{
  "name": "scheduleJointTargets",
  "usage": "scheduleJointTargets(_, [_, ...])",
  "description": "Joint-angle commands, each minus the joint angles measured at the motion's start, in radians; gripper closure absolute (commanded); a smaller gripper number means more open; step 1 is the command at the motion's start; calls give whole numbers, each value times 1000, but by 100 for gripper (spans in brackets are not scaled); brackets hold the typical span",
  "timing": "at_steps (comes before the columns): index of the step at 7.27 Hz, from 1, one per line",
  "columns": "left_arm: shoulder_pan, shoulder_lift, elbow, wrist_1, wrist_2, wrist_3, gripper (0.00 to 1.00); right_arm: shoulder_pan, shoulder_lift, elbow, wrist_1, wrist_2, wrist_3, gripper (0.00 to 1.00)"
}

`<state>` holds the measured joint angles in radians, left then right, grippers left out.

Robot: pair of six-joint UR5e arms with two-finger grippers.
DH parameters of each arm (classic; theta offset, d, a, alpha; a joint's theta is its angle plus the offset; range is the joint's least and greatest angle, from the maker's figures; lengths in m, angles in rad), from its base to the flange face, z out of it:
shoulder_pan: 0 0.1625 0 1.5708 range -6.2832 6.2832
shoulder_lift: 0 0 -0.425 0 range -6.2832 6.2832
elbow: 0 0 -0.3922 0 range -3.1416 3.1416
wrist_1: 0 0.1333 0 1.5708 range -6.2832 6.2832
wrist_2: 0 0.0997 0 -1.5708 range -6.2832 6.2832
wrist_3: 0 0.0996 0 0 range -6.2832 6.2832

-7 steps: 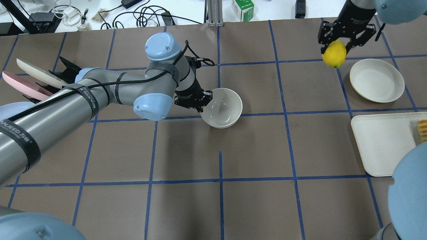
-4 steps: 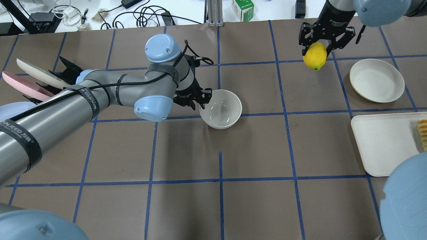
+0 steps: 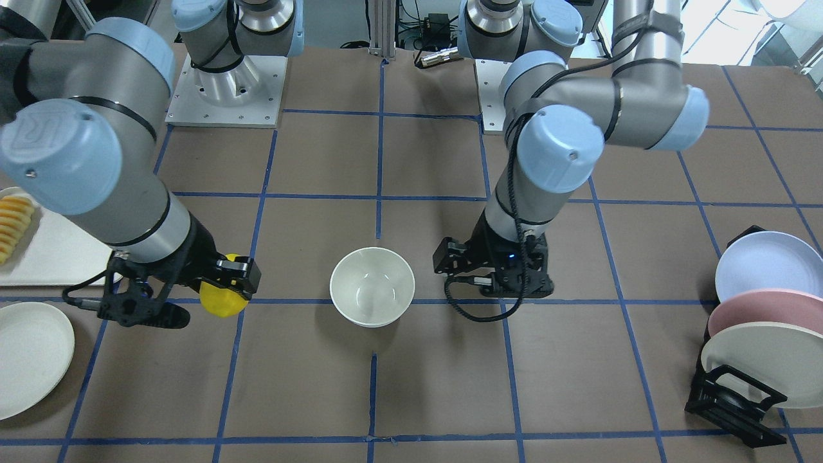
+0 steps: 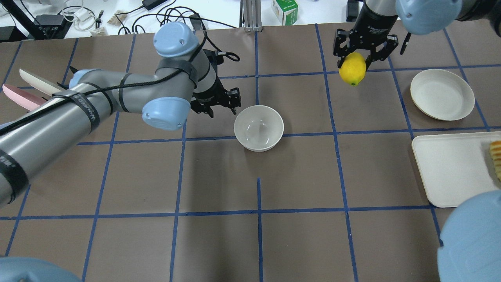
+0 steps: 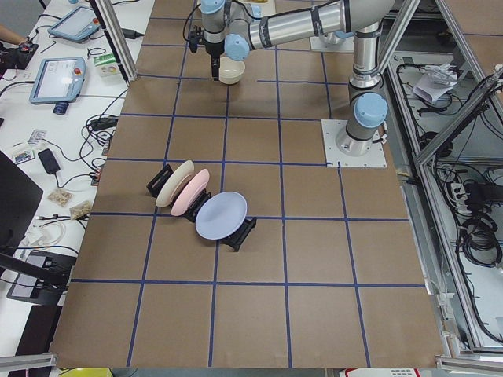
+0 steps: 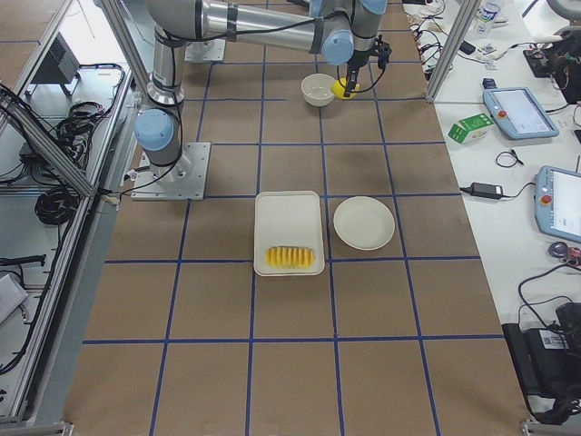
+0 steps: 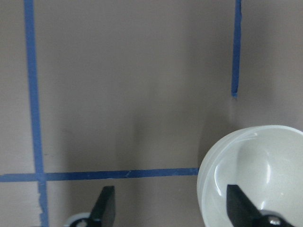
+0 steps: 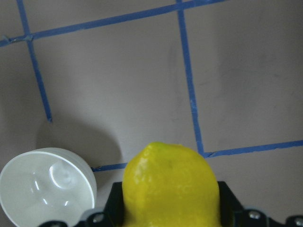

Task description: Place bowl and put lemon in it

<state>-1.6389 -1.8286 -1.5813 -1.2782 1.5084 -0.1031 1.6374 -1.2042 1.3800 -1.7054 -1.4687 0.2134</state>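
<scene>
Overhead exterior checked? Shows the lemon [image 4: 352, 69] pinched across its middle by the right tool [image 4: 354, 62], hanging clear of the surface [image 4: 297, 176] and well apart from the bowl [image 4: 258, 127].

Checked. Looks firm and waxy, probably light and a little slippery. Best gripped at the widest part, as here; needs no hard squeeze.

And the bowl? Sits upright and empty near the middle of the surface. Seems stiff and glossy, likely to chip if knocked. Would suit a pinch on the rim.

Agreed. And the left tool [image 4: 223, 111]: spread, holding nothing, just beside that rim.

Backed up by left wrist-mounted: shows both fingers [image 7: 106, 208] apart, bare surface between them, bowl off to one side.

Worth adding from right wrist-mounted: lemon filling the jaws, bowl low in the corner ahead. Cannot tell height above the surface there; better judged from exterior front-facing.
</scene>
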Motion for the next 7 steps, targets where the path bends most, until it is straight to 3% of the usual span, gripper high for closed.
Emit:
scheduleJointTargets(1, [65, 103, 96, -279, 50, 39, 0, 112, 26, 11, -14, 5, 154, 100])
scheduleJointTargets(3, [102, 182, 80, -334, 52, 40, 0, 198, 66, 42, -113, 5, 178, 100])
scheduleJointTargets(7, [113, 200, 80, -328, 52, 40, 0, 278, 175, 53, -232, -6, 310, 100])
